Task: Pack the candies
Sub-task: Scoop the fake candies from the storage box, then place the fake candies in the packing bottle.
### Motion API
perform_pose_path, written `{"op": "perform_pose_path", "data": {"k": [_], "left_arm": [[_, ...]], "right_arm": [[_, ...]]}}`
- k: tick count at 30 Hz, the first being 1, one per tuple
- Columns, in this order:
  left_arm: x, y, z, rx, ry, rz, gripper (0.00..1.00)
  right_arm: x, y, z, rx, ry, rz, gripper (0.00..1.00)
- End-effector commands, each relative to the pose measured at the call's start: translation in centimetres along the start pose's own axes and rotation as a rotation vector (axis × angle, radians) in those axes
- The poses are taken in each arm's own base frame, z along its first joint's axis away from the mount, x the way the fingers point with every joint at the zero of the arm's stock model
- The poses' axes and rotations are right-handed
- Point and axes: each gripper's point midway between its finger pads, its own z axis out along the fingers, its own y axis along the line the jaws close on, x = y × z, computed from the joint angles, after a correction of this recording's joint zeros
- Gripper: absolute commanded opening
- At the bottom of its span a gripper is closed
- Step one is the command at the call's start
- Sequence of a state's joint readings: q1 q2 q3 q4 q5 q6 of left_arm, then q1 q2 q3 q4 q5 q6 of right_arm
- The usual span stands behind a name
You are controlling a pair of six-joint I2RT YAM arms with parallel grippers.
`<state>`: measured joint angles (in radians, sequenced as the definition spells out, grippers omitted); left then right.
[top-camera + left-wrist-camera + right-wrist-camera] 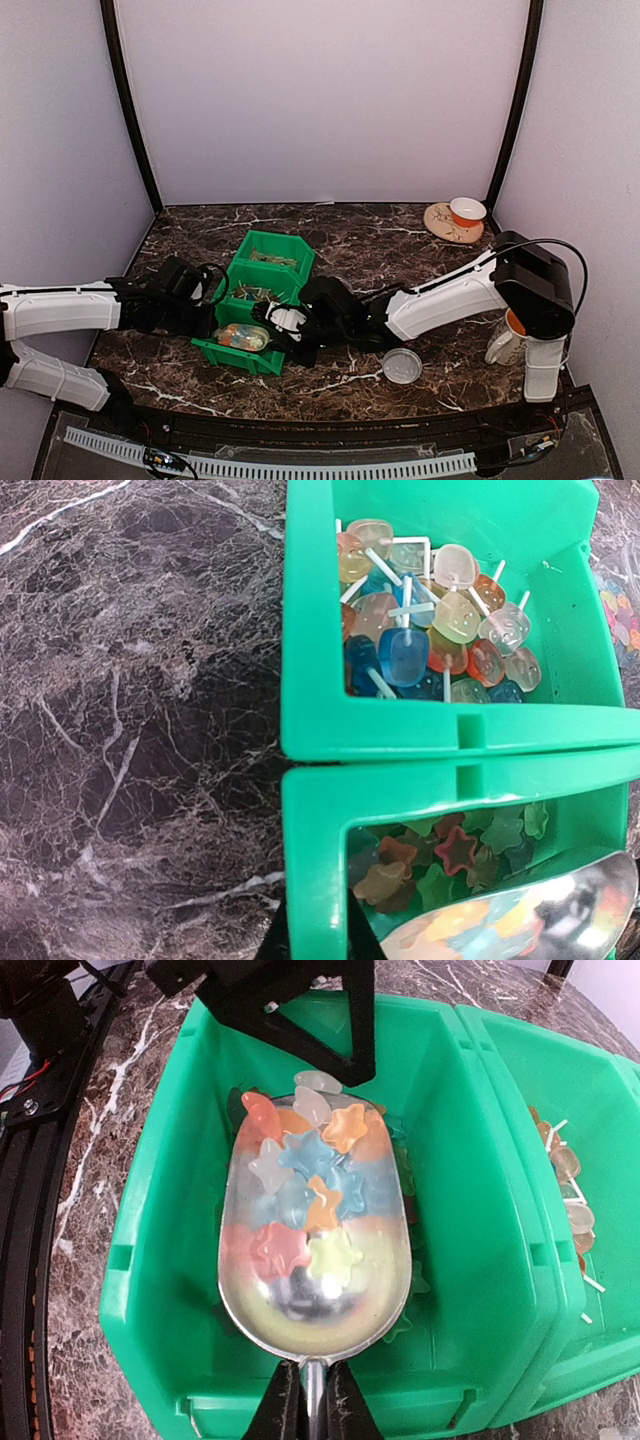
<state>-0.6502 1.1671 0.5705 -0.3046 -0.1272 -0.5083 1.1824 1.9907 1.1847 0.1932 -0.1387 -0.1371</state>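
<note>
The right gripper (310, 1407), jaws closed tight on the handle of a metal scoop (300, 1328), holds the scoop's bowl low inside the near bin (150, 1260). The bowl is heaped with star-shaped candies (300, 1165) in orange, blue, pink, white and yellow. More of the candies lie on the bin floor under and around the bowl.

The near bin is the first of three green bins set end to end. The row runs from near the tabletop's (340, 388) front edge, left of centre, back toward the middle. The middle bin (310, 630) touches the near one and holds a pile of lollipops (430, 620) on white sticks. What lies in the far bin (290, 243) is too small to make out.

The left gripper (200, 300) sits at the near bin's left wall with its jaws all but closed. It pinches the wall.

A grey lid (402, 365) lies flat just in front of the right arm, near the front edge. A mug (503, 345) stands at the right edge. A cup (467, 211) rests on a saucer (443, 228) in the far right corner.
</note>
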Motion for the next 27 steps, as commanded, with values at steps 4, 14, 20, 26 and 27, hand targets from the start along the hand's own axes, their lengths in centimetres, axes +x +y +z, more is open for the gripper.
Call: {"op": "perform_pose_path", "data": {"k": [4, 14, 20, 26, 27], "left_arm": [[-2.9, -1.4, -1.4, 0.073, -0.134, -0.03, 0.0], [-3.0, -1.4, -1.8, 0.074, -0.138, -0.033, 0.0], [-2.7, -1.3, -1.4, 0.065, -0.123, -0.032, 0.0], [-2.9, -1.3, -1.5, 0.067, -0.136, -0.031, 0.0], [-2.9, -1.3, -1.4, 0.068, -0.135, -0.031, 0.0]], "right_arm": [[-2.0, -1.8, -1.7, 0.094, -0.154, 0.05, 0.0], [-3.3, -2.1, -4.6, 0.143, -0.276, 0.052, 0.0], [-5.0, -2.1, -7.2, 0.158, -0.378, 0.046, 0.0], [-5.7, -3.5, -10.0, 0.269, -0.448, 0.048, 0.0], [-5.6, -3.7, -10.2, 0.284, -0.448, 0.047, 0.0]]}}
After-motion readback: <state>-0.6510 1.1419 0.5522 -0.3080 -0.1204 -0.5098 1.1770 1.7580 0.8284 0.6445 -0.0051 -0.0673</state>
